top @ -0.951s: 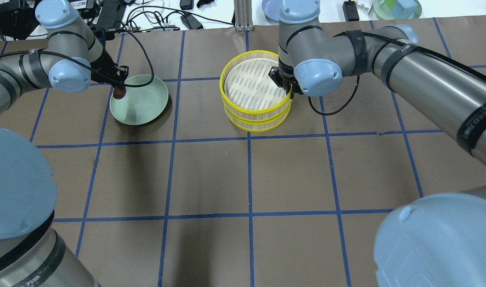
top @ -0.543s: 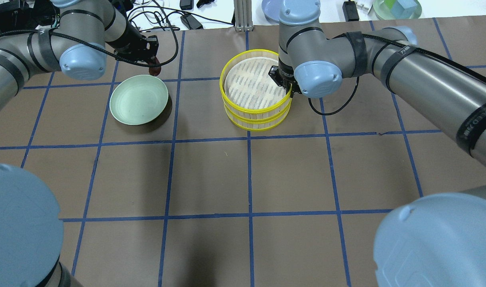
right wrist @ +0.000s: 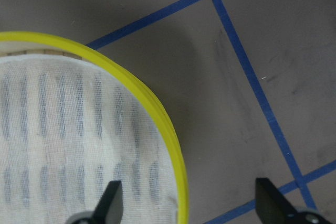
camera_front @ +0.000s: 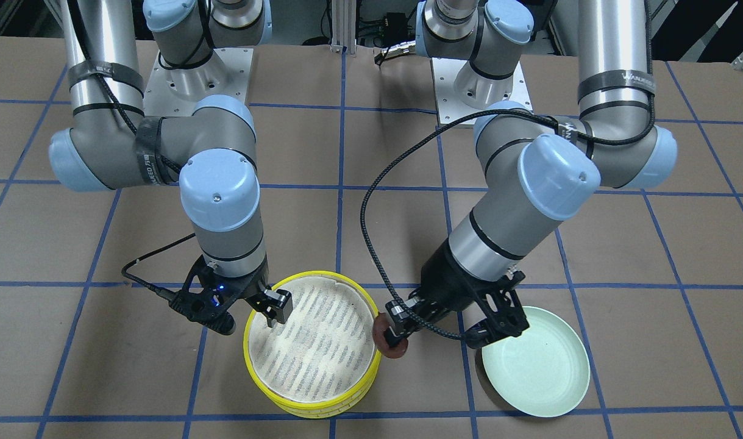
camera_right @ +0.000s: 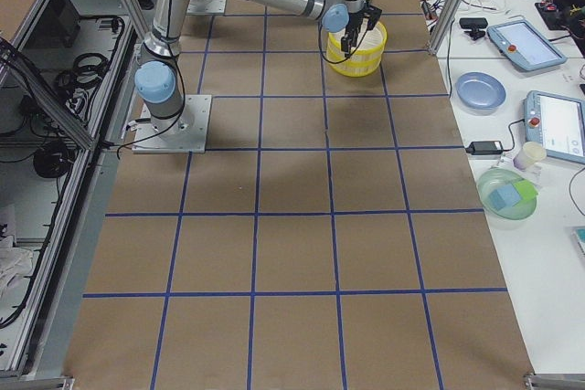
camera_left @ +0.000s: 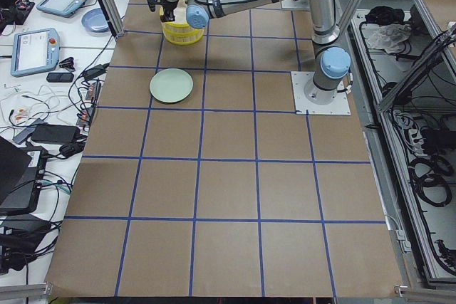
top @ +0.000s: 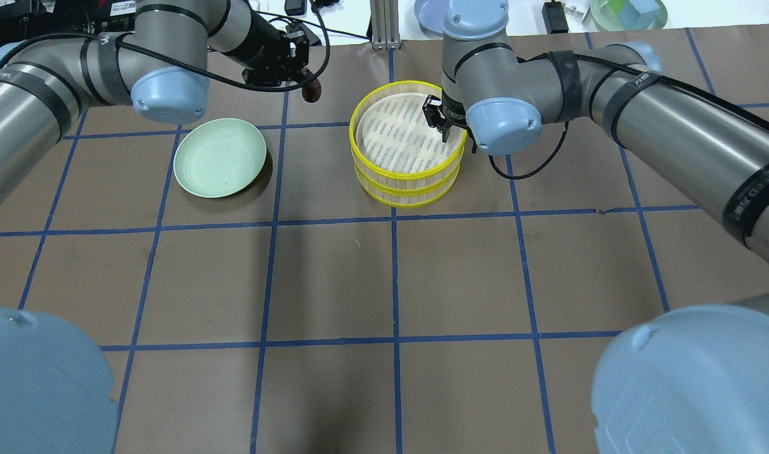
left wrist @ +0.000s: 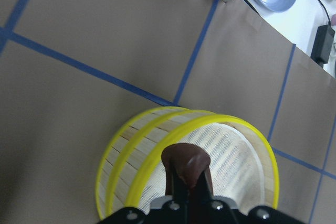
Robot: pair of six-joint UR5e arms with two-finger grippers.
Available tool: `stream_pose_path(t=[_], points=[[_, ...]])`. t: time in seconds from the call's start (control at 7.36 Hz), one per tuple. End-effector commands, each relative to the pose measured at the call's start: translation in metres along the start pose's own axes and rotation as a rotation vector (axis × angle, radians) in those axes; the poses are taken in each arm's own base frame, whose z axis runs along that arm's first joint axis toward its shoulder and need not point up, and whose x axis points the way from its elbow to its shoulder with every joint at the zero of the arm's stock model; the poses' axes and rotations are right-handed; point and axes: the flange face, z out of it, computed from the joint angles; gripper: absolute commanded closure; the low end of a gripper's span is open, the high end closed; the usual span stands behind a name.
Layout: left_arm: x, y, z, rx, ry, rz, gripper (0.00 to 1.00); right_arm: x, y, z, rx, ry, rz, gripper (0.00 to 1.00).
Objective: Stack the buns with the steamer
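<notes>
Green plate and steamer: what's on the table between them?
Overhead view: only brown table paper crossed by two blue tape lines. Front-facing view shows the left gripper, shut on the brown bun, hanging roughly over that gap.

- The left arm stretches toward the table's far edge with its wrist angled down. The left gripper [camera_front: 393,334] has its fingers closed on a brown bun [left wrist: 184,162].
- The right arm reaches toward the same edge. The right gripper [right wrist: 186,203] points straight down, fingers [right wrist: 111,199] spread wide.
</notes>
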Motion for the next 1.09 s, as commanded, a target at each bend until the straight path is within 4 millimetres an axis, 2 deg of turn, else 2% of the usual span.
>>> stream_pose_path(t=[0.0, 0.14, 0.27, 0.41, 0.68, 0.81, 0.95], points=[[0.012, 0.025, 0.032, -0.068, 0.029, -0.017, 0.86, 0.052, 0.003, -0.081, -0.03, 0.036, -0.104, 0.0], [0.01, 0.025, 0.037, -0.075, 0.026, -0.054, 0.01, 0.078, 0.004, -0.128, 0.008, 0.009, -0.154, 0.0], [0.012, 0.028, 0.038, -0.077, 0.026, -0.105, 0.0, 0.097, 0.027, -0.171, -0.006, 0.011, -0.204, 0.0], [0.014, 0.029, 0.039, -0.079, 0.026, -0.093, 0.0, 0.107, 0.038, -0.195, 0.007, 0.008, -0.299, 0.0], [0.019, 0.028, 0.024, -0.057, 0.021, 0.034, 0.0, 0.114, 0.041, -0.212, 0.041, -0.003, -0.48, 0.0], [0.009, 0.023, 0.014, -0.018, -0.087, 0.176, 0.0, 0.115, 0.048, -0.224, 0.052, -0.028, -0.491, 0.0], [-0.006, 0.018, 0.004, 0.009, -0.253, 0.305, 0.0, 0.114, 0.049, -0.223, 0.046, -0.039, -0.495, 0.0]])
